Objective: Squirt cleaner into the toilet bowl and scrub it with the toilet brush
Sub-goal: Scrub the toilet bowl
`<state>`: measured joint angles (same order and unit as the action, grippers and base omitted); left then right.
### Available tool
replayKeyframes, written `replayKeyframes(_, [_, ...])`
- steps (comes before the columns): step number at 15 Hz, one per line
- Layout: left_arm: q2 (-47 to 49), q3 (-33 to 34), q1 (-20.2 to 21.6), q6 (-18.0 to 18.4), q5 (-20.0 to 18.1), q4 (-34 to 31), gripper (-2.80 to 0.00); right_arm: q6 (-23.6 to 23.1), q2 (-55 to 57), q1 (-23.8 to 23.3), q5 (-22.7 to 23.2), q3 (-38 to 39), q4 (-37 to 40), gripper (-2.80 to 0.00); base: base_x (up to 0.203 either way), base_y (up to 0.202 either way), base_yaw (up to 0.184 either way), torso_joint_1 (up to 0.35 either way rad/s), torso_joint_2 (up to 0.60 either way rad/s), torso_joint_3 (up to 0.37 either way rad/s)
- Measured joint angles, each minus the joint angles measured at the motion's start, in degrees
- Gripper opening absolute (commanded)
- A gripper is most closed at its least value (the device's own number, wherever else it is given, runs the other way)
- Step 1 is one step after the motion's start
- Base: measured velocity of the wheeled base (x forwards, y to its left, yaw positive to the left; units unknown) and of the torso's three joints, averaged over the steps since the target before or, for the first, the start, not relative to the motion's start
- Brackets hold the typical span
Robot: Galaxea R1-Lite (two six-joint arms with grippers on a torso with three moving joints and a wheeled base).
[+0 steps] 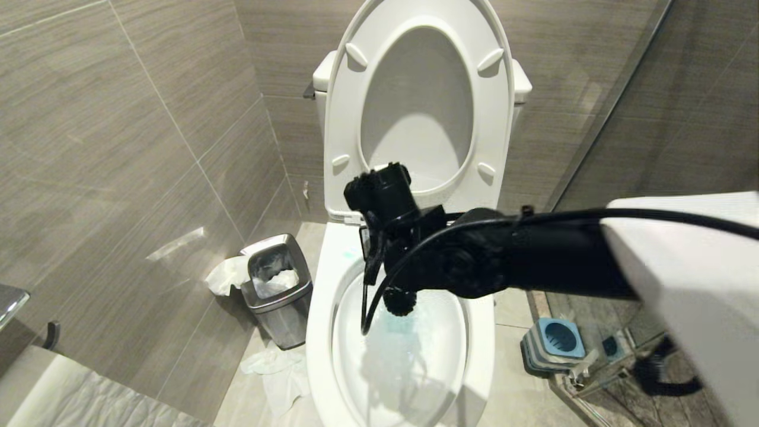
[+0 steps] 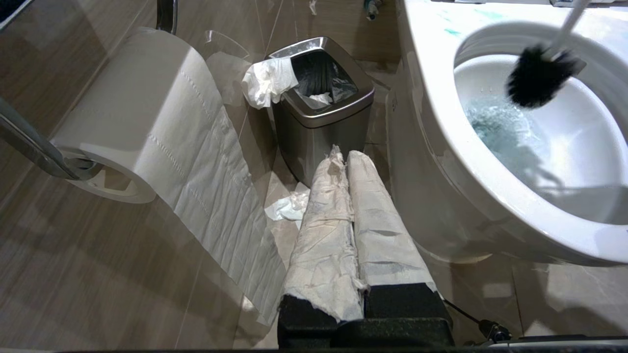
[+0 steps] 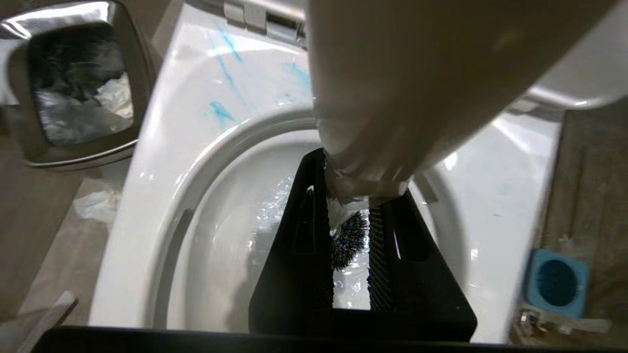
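The toilet bowl [image 1: 323,296] stands open with seat and lid raised. My right gripper [image 1: 379,261] reaches over it from the right, shut on the white handle of the toilet brush [image 3: 392,73]. The brush's black bristle head [image 1: 398,301] hangs inside the bowl just above the water, and the left wrist view shows the head [image 2: 537,76] too. Cleaner shows as turquoise streaks on the rim [image 3: 222,110] and as a blue tint in the water [image 2: 495,127]. My left gripper [image 2: 346,157], its fingers wrapped in white paper, is shut and empty, low beside the toilet.
A small steel bin [image 1: 278,290] stuffed with tissue stands left of the toilet, with crumpled tissue [image 1: 273,365] on the floor. The brush's blue square base [image 1: 557,338] sits on the floor to the right by the glass partition. A toilet paper roll [image 2: 137,113] hangs on the left wall.
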<state>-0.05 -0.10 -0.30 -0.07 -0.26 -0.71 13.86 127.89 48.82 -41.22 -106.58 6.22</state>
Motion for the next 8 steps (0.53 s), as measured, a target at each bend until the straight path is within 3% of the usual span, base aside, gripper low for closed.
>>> replayKeyframes(3, [0.0,0.0,0.0,0.0,0.0,0.0,-2.8,-0.2,-12.3,1.6,1.6,2.7,8.7,-2.8,0.0,0.0,0.0,0.0,0.0,0.0])
replayKeyframes(8, [0.0,0.0,0.0,0.0,0.0,0.0,-2.8,-0.8,-22.7,2.3,3.0,-5.4,22.5,-2.8,0.0,0.0,0.0,0.0,0.0,0.0])
